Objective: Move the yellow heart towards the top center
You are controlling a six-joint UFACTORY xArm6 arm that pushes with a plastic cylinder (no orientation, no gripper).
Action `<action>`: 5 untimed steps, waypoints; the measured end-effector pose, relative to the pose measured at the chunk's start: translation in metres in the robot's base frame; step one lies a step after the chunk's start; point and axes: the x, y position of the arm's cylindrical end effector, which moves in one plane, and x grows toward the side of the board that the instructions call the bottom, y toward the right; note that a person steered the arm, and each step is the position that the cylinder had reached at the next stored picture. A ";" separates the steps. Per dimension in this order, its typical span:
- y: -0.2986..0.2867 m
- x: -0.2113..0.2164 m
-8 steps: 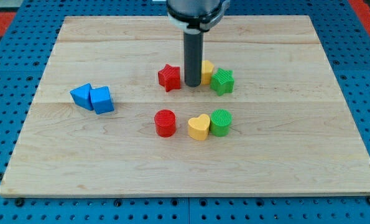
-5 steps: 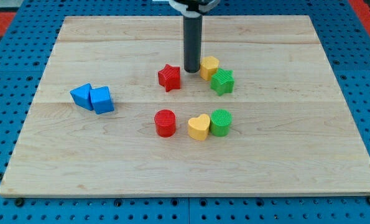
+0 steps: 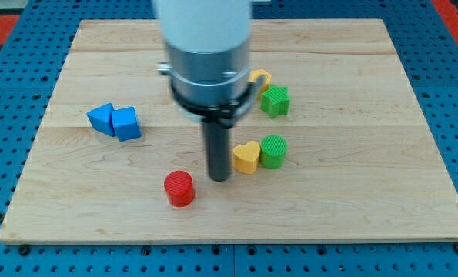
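Looking at the tabletop (image 3: pixel 413 192), you'll see my tip (image 3: pixel 219 179) planted just left of the yellow heart (image 3: pixel 246 157), close beside it, with the red cylinder (image 3: pixel 179 188) down to the tip's lower left. The end effector is a plain rod, so no jaws to report. A green cylinder (image 3: pixel 274 151) touches the heart's right side. Higher up, another yellow block (image 3: pixel 260 77) peeks out beside a green star (image 3: pixel 275 101). Two blue blocks (image 3: pixel 114 121) sit together at the view's left.
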 end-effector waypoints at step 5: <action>-0.009 -0.037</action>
